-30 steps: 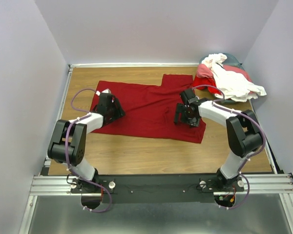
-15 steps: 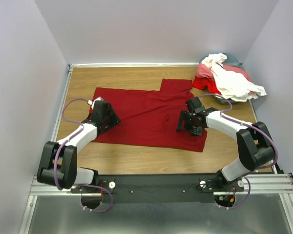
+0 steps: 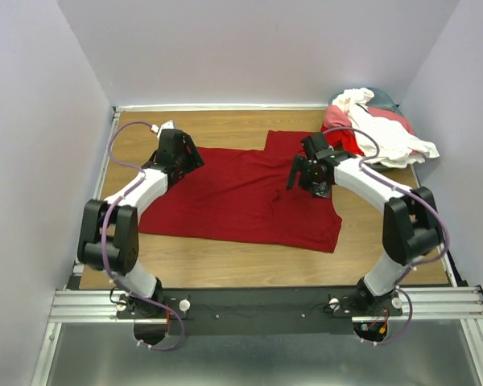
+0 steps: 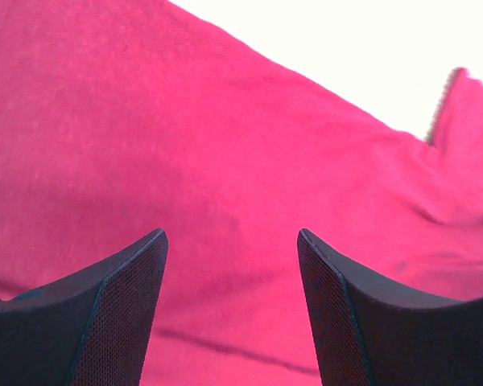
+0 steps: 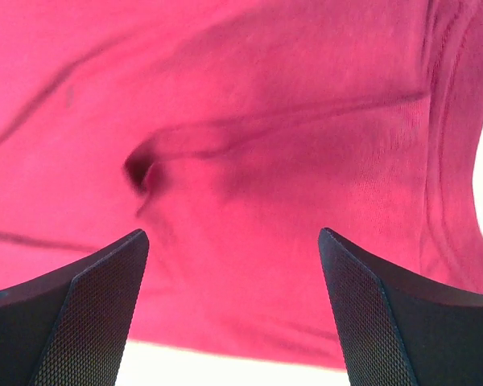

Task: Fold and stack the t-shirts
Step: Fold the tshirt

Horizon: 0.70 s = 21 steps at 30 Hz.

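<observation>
The large dark crimson t-shirt [image 3: 241, 193] lies spread flat on the wooden table [image 3: 225, 257]. My left gripper [image 3: 185, 157] is open and empty over the shirt's far left corner; its wrist view shows only flat red cloth [image 4: 225, 145] between the fingers. My right gripper [image 3: 306, 173] is open and empty over the shirt's right part, near a small pucker [image 5: 141, 169] in the cloth. A heap of white [image 3: 386, 133], red-pink [image 3: 338, 121] and teal [image 3: 382, 96] shirts sits at the far right corner.
Grey walls close the table in on the left, back and right. A metal rail [image 3: 266, 301] with the arm bases runs along the near edge. Bare wood shows in front of the shirt and at the far left.
Both grippers moved away from me toward the shirt's far edge, the left one up to the far left corner. The shirt lies slightly shifted and flatter.
</observation>
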Tool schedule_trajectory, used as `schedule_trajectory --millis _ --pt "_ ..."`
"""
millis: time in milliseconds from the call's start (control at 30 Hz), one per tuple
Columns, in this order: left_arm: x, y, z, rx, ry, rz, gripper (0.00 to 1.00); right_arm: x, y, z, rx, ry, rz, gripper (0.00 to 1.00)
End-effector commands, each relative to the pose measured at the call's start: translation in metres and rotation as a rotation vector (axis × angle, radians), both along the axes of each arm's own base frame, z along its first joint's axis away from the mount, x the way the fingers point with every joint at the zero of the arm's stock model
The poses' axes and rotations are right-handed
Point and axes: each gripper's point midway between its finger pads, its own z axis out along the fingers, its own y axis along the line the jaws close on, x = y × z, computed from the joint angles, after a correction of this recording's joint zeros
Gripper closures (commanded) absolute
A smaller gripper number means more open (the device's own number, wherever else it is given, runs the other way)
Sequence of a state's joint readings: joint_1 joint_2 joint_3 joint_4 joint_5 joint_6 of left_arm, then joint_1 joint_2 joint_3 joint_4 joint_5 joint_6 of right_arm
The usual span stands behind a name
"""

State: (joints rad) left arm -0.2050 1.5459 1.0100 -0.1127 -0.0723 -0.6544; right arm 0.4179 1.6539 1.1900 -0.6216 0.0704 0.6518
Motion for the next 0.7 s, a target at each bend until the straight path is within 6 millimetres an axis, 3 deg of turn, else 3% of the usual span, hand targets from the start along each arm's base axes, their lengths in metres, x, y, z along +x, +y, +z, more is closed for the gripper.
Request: schedule_trajectory --millis 0,133,267,367,667 --pt "0.024 0.003 -0.021 0.035 -0.001 -0.051 0.26 0.005 -0.016 -0.032 -0.115 0.060 -0.013 0.07" --pt "0.028 0.008 -0.049 0.034 0.050 -0.054 0.26 0.004 -0.019 -0.048 -0.137 0.082 -0.018 0.07" --pt "0.016 0.020 -0.074 0.042 0.107 -0.035 0.26 -0.008 -0.025 -0.067 -0.156 0.130 -0.023 0.07" --pt "0.007 0.028 -0.085 0.047 0.136 -0.018 0.26 -0.017 -0.028 -0.077 -0.154 0.167 -0.034 0.07" --pt "-0.017 0.053 -0.096 0.065 0.198 0.093 0.27 -0.076 -0.038 -0.102 -0.125 0.304 -0.069 0.07"
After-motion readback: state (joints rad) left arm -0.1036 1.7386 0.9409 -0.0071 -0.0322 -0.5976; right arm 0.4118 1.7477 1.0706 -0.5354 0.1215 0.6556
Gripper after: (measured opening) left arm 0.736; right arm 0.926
